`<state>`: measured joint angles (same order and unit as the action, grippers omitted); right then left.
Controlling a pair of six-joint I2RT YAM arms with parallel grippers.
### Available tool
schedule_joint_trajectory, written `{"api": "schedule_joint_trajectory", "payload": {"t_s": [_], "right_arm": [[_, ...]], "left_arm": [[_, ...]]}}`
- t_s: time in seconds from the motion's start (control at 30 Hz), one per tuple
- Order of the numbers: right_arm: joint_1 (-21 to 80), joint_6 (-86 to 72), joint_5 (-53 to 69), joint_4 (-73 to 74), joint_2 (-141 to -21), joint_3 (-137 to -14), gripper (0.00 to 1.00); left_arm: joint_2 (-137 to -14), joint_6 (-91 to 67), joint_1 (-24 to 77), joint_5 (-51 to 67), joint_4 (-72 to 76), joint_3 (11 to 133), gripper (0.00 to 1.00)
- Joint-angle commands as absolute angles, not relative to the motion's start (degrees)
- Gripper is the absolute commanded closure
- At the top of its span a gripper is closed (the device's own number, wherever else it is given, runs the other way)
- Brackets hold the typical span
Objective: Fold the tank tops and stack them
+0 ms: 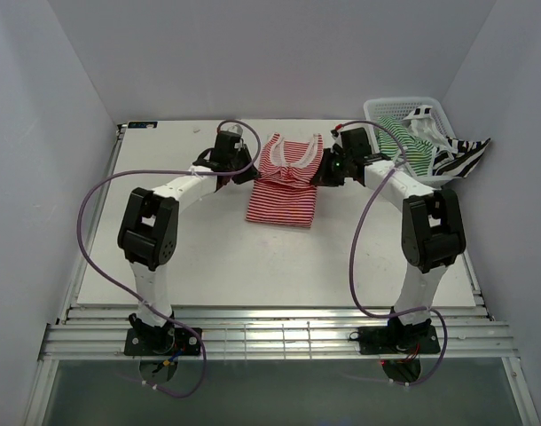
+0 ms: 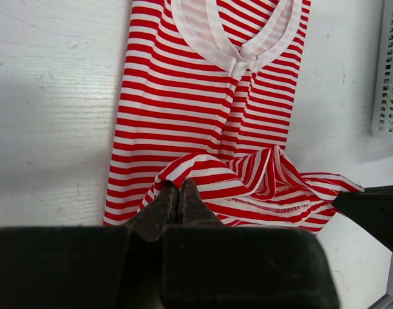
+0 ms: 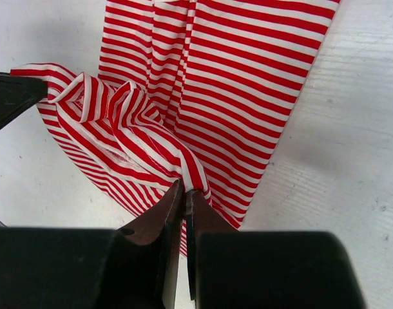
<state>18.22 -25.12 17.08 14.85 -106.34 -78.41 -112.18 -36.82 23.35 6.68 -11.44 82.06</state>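
Left tool and right tool each pinch the red-and-white top; white basket near the latter

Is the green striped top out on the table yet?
No, the green-and-white top lies inside the white basket at the table's far right corner.

Centred red-striped top on table, corner basket

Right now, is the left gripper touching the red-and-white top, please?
Touching: left wrist view shows the left gripper pinching the red-and-white top.
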Motion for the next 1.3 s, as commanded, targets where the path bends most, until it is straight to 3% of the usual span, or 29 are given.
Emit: {"api": "schedule_joint_trajectory", "payload": {"t_s": [0.0, 0.47, 0.53, 0.57, 0.67, 0.8, 0.9, 1.0, 1.03, 1.27], "right_arm": [[17.0, -23.6, 19.5, 13.0, -108.2, -82.3, 0.92], [14.8, -22.2, 21.8, 12.3, -118.4, -88.9, 0.92], [14.6, -22.5, 22.5, 12.3, -119.7, -90.0, 0.86], [14.2, -22.5, 22.9, 12.4, -120.6, -91.0, 0.75], [14.2, -22.3, 23.7, 12.0, -120.1, -91.4, 0.59], [14.2, -20.7, 23.8, 12.7, -116.6, -89.8, 0.39], [14.3, -19.8, 24.6, 13.4, -112.3, -87.2, 0.28], [14.9, -19.1, 23.9, 13.4, -106.8, -81.1, 0.06], [15.3, -18.7, 23.4, 12.9, -104.1, -78.0, 0.10], [20.5, -19.4, 25.3, 9.9, -100.5, -72.9, 0.10]], "left_arm": [[-113.4, -35.4, 22.5, 9.8, -7.4, 84.1, 1.00], [-122.3, -34.9, 22.1, 11.1, -7.6, 90.4, 1.00], [-123.0, -34.8, 21.8, 10.0, -9.0, 91.6, 0.85], [-123.1, -34.8, 21.6, 10.0, -9.2, 92.2, 0.63], [-123.6, -34.1, 21.4, 11.2, -9.6, 94.3, 0.33], [-121.9, -33.7, 21.4, 13.9, -9.0, 94.7, 0.12], [-119.4, -33.7, 21.4, 14.9, -9.1, 93.1, 0.02], [-114.8, -33.5, 21.4, 14.3, -9.8, 88.6, 0.02], [-113.4, -33.4, 21.4, 14.0, -9.9, 85.5, 0.02], [-102.5, -35.0, 22.7, 19.5, -8.3, 74.0, 0.02]]}}
